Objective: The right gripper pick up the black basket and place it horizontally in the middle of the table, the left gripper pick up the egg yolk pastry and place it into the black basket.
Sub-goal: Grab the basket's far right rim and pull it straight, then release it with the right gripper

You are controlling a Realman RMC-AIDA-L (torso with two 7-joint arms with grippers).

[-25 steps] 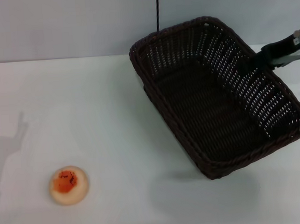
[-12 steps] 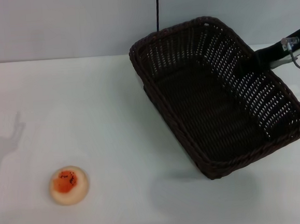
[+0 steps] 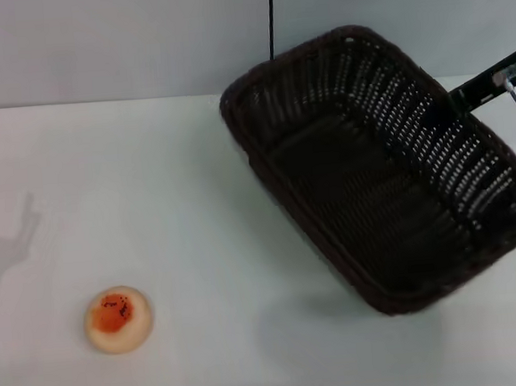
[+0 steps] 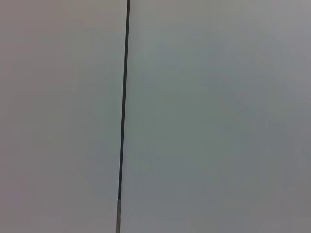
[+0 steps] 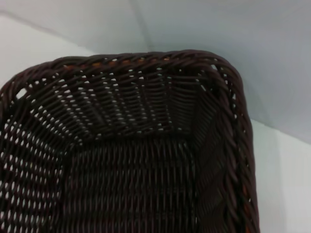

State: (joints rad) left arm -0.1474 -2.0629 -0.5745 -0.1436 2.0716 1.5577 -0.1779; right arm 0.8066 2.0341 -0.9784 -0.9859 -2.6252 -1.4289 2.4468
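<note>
White table (image 3: 186, 190), plain pale wall (image 3: 94, 45) behind with a thin dark vertical line (image 3: 271, 18); the left wrist view shows only that wall and line. Basket (image 3: 377, 170) on the table's right side, set diagonally, apparently tilted, nothing inside. Right gripper (image 3: 469, 94) at the basket's far right rim, seemingly holding it; fingers hidden, so grip cannot be told. Pastry (image 3: 118, 319) alone at near left, well apart from basket. Left gripper out of view.
</note>
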